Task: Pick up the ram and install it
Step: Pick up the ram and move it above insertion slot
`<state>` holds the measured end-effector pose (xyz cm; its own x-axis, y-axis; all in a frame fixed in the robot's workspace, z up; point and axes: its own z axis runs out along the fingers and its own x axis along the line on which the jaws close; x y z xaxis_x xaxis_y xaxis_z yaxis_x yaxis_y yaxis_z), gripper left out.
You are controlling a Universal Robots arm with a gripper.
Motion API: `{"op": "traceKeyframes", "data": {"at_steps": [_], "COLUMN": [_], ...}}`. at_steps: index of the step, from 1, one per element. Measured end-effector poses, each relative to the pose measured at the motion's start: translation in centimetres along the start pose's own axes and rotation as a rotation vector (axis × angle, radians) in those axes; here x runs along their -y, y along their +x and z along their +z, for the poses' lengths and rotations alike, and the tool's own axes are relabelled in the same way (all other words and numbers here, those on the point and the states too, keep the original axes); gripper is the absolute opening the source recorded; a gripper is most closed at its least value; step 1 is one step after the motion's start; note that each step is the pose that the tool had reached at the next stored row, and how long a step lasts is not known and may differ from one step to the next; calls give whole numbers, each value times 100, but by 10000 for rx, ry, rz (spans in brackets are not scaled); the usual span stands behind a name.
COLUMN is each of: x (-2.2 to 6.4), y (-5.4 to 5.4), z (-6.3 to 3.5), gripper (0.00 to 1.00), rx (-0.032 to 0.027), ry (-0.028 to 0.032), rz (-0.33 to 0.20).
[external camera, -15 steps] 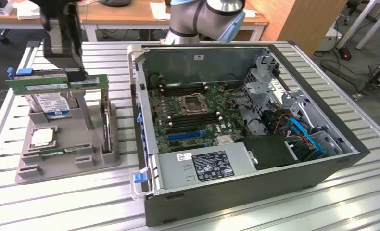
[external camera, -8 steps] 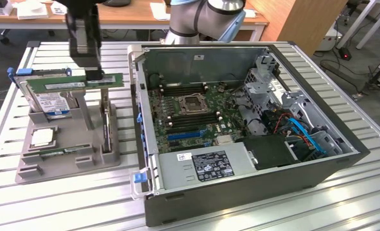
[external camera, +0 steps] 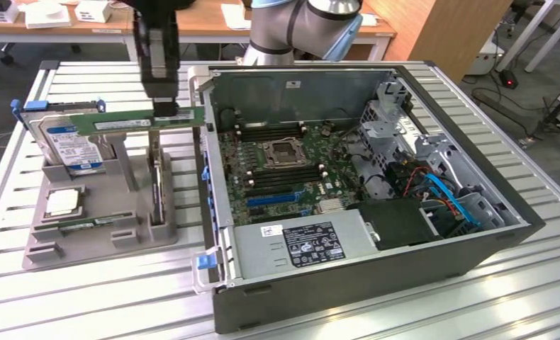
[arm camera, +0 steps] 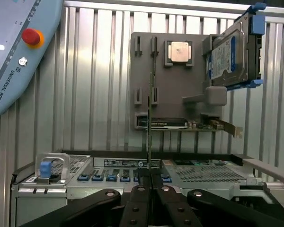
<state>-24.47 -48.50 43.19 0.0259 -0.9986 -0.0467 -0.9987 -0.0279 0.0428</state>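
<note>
The ram [external camera: 143, 121], a green stick whose white label is too small to read, hangs level in the gripper [external camera: 169, 108], clamped on it above the grey tray [external camera: 105, 244], just beside the open case [external camera: 356, 301], while the pendant [arm camera: 9, 71] reads "UNIVERSAL ROBOTS".

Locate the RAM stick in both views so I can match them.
Exterior view: RAM stick level, gripped by the hand, over the grey holder at the exterior view's left.
Wrist view: RAM stick edge-on, a thin line reaching out from the hand across the grey holder.
Shared landmark: the blue-labelled hard drive standing in the grey holder.
</note>
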Motion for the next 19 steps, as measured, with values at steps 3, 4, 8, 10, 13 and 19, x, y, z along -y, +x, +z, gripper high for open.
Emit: {"op": "traceKeyframes", "data": {"at_steps": [3,4,8,10,13,19], "x": [75,100,213,272,365,928], "y": [2,2,5,7,9,24], "z": [-3,-4,-9,-12,-15,-41], "gripper": [11,11,11,11,11,11], "rx": [1,1,1,0,1,1], "ry": [1,1,1,1,1,1], "rz": [2,2,1,3,2,2]}}
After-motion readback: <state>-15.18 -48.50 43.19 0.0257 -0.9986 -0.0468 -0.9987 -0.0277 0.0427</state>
